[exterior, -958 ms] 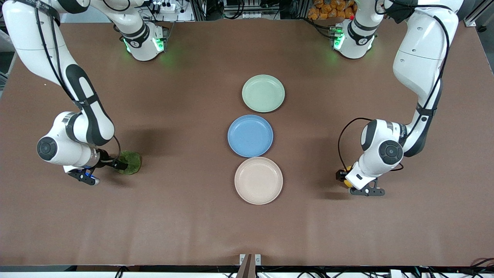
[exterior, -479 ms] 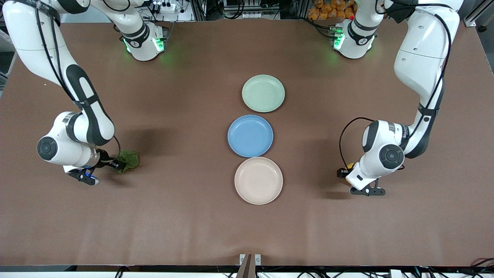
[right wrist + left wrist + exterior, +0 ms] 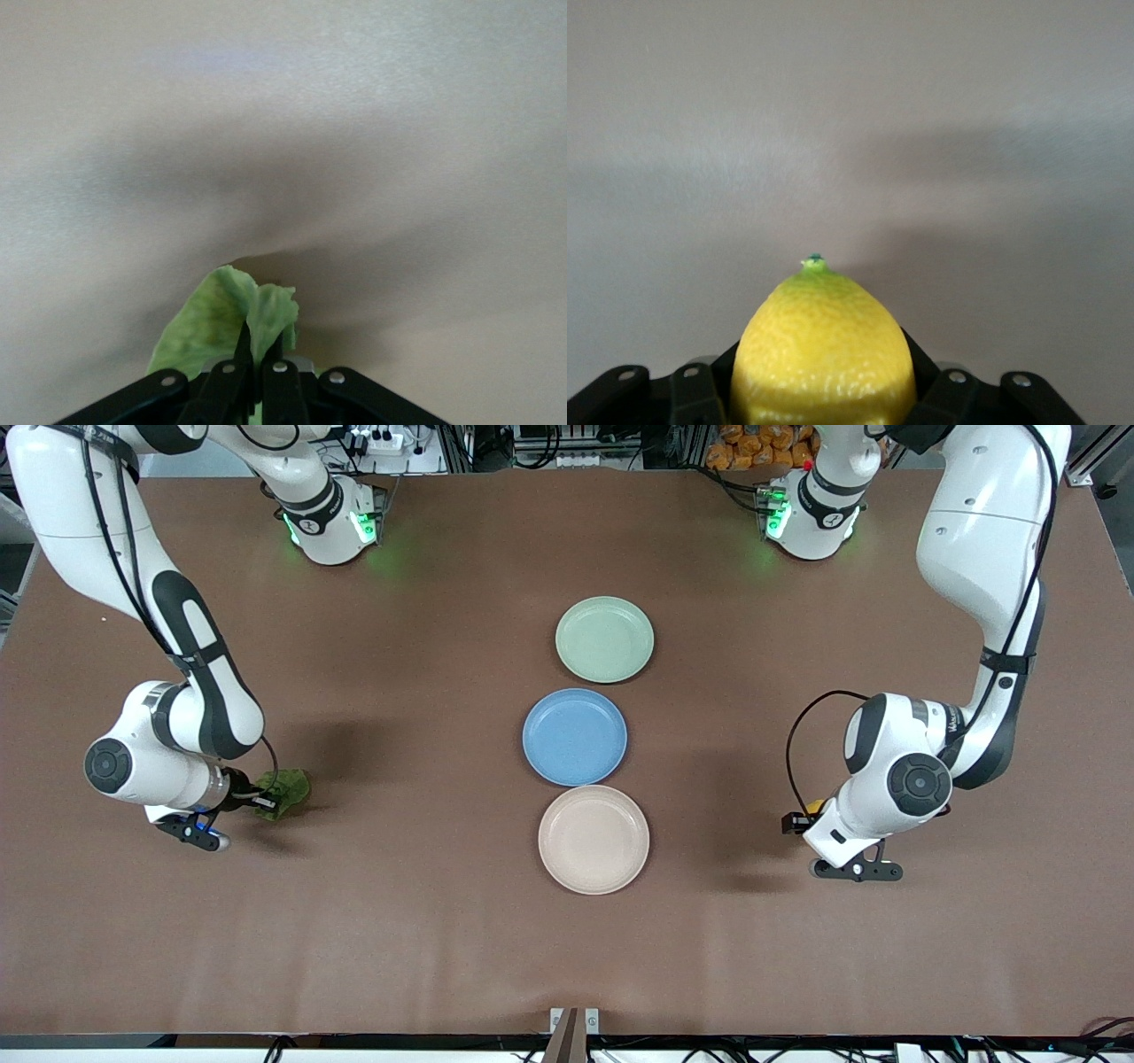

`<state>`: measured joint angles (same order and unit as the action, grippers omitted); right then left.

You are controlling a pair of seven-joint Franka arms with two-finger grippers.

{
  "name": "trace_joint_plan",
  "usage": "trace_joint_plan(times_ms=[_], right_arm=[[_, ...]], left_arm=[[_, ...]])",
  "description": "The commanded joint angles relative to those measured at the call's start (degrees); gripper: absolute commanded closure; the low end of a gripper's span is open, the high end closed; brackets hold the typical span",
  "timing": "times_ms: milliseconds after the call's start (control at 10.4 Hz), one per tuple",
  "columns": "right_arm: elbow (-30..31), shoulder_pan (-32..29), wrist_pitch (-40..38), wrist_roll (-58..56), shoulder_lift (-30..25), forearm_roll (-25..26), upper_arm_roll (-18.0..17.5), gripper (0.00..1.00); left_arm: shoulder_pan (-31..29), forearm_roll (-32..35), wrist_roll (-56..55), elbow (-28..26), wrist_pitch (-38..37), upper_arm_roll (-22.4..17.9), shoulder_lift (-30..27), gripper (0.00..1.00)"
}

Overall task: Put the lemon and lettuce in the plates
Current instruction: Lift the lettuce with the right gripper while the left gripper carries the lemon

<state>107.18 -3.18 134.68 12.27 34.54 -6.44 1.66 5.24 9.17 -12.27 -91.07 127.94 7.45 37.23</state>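
Observation:
The lettuce (image 3: 285, 790), a green wrinkly leaf, is bunched up at the right arm's end of the table. My right gripper (image 3: 264, 804) is shut on it. In the right wrist view the leaf (image 3: 213, 323) folds upward, pinched by the right gripper (image 3: 263, 341). At the left arm's end, my left gripper (image 3: 802, 821) is shut on the yellow lemon (image 3: 815, 806), mostly hidden by the wrist. The left wrist view shows the lemon (image 3: 822, 354) filling the jaws, nub outward. The mint green plate (image 3: 604, 639) and the beige-pink plate (image 3: 594, 839) hold nothing.
A blue plate (image 3: 574, 736) lies between the two task plates in the middle of the brown table. Both arm bases stand along the table edge farthest from the front camera.
The right gripper has shut on the lettuce, which went from a flat leaf to a bunched one. The left gripper, holding the lemon, has shifted slightly toward its own end of the table.

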Motion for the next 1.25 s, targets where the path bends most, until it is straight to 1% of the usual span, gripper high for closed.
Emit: trace_joint_plan(times_ms=[0, 192, 287, 479, 575, 671, 862, 958, 1150], right_arm=[[0.4, 0.9, -4.1, 1.1, -3.3, -0.9, -0.4, 1.0], [0.8, 2.5, -7.9, 1.8, -6.9, -1.0, -0.8, 1.0], [3.5, 3.5, -7.7, 1.9, -9.8, -1.0, -0.8, 1.0], [10.7, 6.1, -2.7, 1.9, -14.7, -1.0, -0.8, 1.0], [14.2, 6.9, -0.3, 2.8, -16.9, -1.1, -0.8, 1.0], [15.8, 8.8, -0.2, 5.5, -18.6, -1.1, -0.8, 1.0], [18.0, 14.5, -1.3, 15.3, -22.1, -1.0, -0.7, 1.0], [17.8, 17.6, -2.5, 21.2, -23.1, -1.0, -0.7, 1.0], [17.2, 24.1, -3.8, 31.5, -24.1, -0.9, -0.7, 1.0]], left_arm=[[2.8, 0.5, -1.5, 2.5, -2.0, -0.1, -1.3, 0.54], [4.7, -2.8, -1.5, 3.8, -2.0, -0.1, -1.0, 0.54], [5.8, -4.6, -1.5, 5.5, -2.0, -0.1, -0.5, 0.54], [9.6, -6.7, -2.1, 6.9, -2.0, -0.2, 0.1, 0.54], [10.9, -6.8, -4.1, 7.8, -2.0, -0.2, 0.7, 0.54], [13.0, -7.1, -5.8, 9.2, -1.9, -0.2, 1.9, 0.54], [16.1, -9.3, -8.7, 14.0, -1.4, -0.2, 5.2, 0.54], [17.1, -10.0, -9.5, 15.1, -0.2, -0.2, 6.5, 0.54], [18.8, -10.3, -11.4, 15.5, 5.3, -0.1, 9.2, 0.54]])
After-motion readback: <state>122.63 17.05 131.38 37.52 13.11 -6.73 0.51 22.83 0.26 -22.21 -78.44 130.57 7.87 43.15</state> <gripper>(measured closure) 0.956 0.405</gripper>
